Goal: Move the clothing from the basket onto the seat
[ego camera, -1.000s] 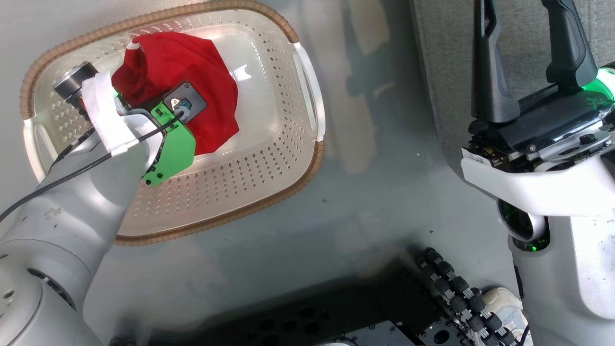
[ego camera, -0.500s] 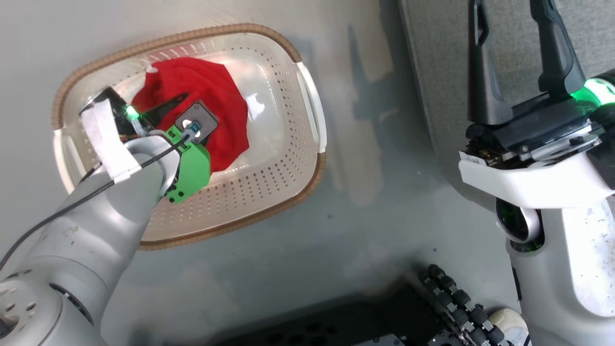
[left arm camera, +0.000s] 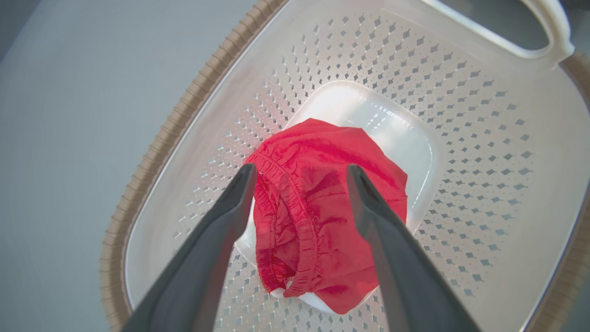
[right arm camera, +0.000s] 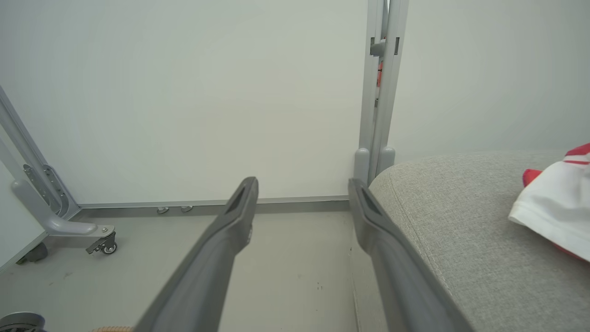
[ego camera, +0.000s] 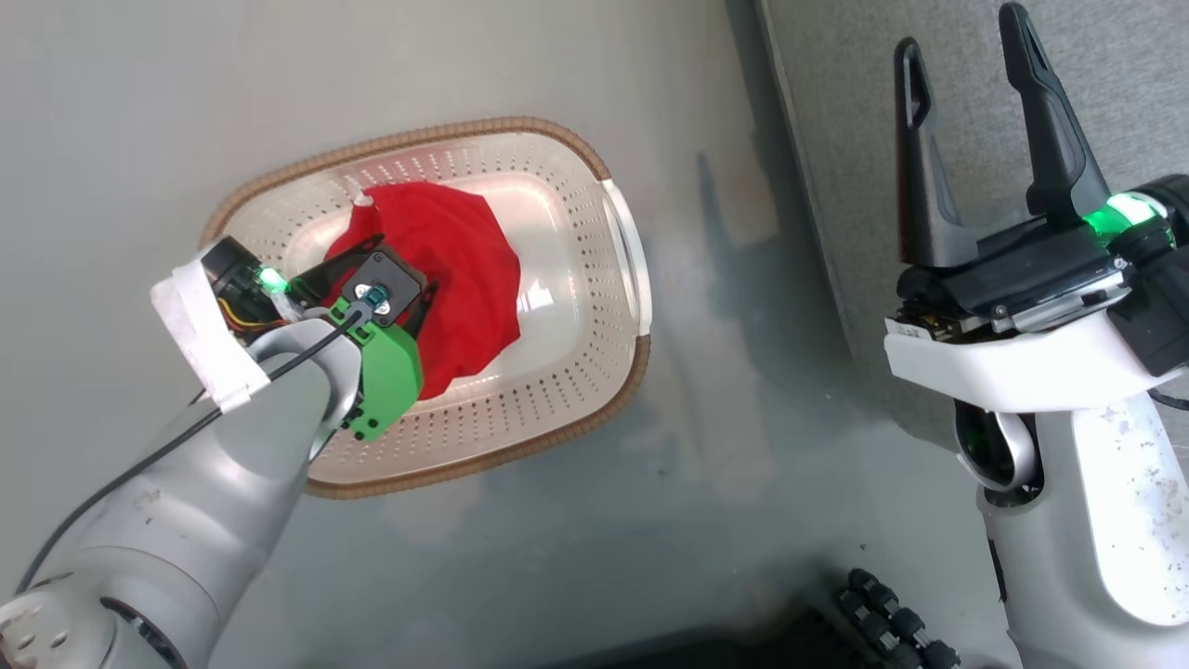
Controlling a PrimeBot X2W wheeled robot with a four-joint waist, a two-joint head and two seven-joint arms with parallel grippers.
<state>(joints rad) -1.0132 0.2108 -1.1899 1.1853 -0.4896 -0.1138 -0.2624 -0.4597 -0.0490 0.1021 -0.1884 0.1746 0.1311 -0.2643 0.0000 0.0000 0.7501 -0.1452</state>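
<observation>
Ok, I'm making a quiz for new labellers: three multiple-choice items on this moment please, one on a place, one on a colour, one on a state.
1. Where do the red shorts lie? A on a table; B in the basket; C on a shelf.
2. What colour is the basket's rim? A blue; B black; C brown.
3. How is the left gripper? A open; B shut on the shorts; C shut on the rim.
Answers: 1 B, they rest on the basket's bottom; 2 C, the woven-look band is brown; 3 A, its fingers stand wide apart above the shorts.
</observation>
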